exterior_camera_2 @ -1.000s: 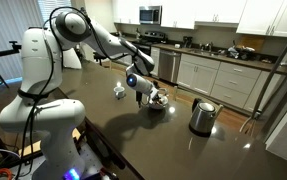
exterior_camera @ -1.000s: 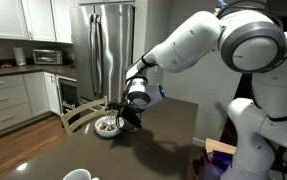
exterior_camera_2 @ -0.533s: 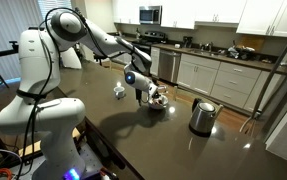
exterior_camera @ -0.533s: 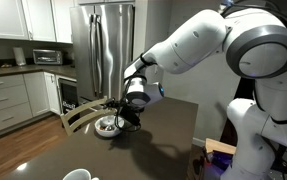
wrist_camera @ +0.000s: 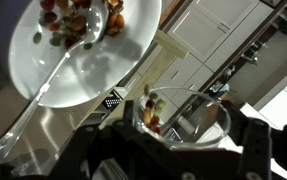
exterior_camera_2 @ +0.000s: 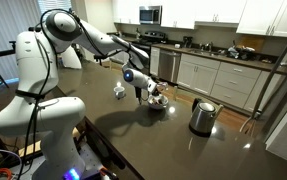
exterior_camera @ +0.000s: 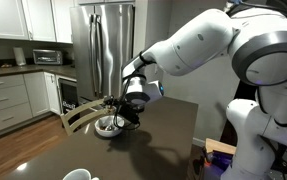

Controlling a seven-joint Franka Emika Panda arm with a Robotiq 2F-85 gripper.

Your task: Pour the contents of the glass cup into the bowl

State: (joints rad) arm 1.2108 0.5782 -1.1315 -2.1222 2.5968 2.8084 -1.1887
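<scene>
The glass cup (wrist_camera: 188, 122) is clamped in the gripper (wrist_camera: 178, 148). Dark fingers press its wall from both sides at the bottom of the wrist view.

The dark table (exterior_camera: 168, 140) carries the bowl (wrist_camera: 43, 72), which fills the upper left of the wrist view. The cup sits at lower centre, over the bowl. A spoon (wrist_camera: 28, 110) lies in the bowl, with its handle running to the lower left.

The contents (wrist_camera: 154, 115), a few small green, yellow and red bits, lie inside the glass, so the pour is judged incomplete. The remaining step is to tip them out into the bowl.

The bowl already holds food pieces (wrist_camera: 68, 25); their origin cannot be told. In both exterior views the cup is too small to make out. The cup's base is cut off in the wrist view.
</scene>
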